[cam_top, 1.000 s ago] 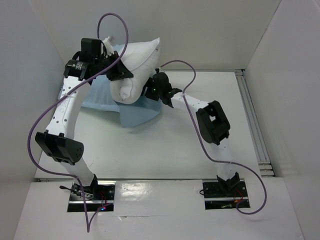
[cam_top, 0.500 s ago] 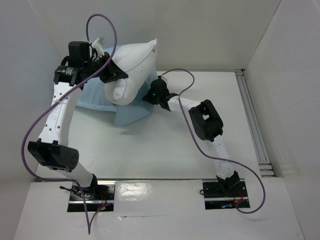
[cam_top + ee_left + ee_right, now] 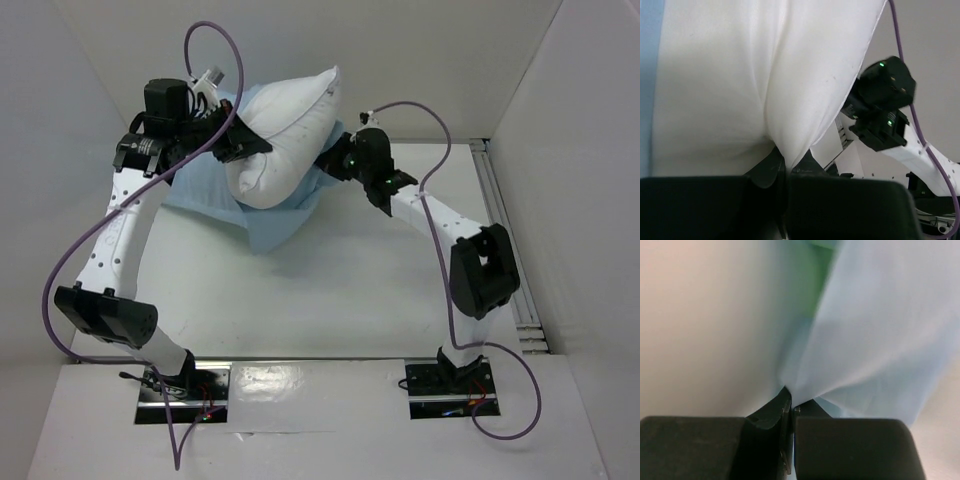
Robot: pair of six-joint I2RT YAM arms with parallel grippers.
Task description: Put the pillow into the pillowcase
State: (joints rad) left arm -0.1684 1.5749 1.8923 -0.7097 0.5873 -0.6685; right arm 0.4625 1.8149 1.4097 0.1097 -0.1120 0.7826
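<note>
The pillow (image 3: 285, 130) hangs bunched at 12 o'clock above the table (image 3: 350, 290), held over the pillowcase (image 3: 265, 228), whose light-blue cloth spreads from under it toward 7 o'clock. The left gripper (image 3: 786, 165), at the pillow's 9 o'clock, pinches a fold of its white fabric; the right gripper (image 3: 790, 402), at its 3 o'clock, pinches the pillowcase's blue cloth

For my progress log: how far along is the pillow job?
Done: both grips are set. In hand: left gripper pinches the plump white fabric pillow, right gripper pinches the thin light-blue cloth pillowcase. Still to do: the pillow hangs over the pillowcase, not inside.
</note>
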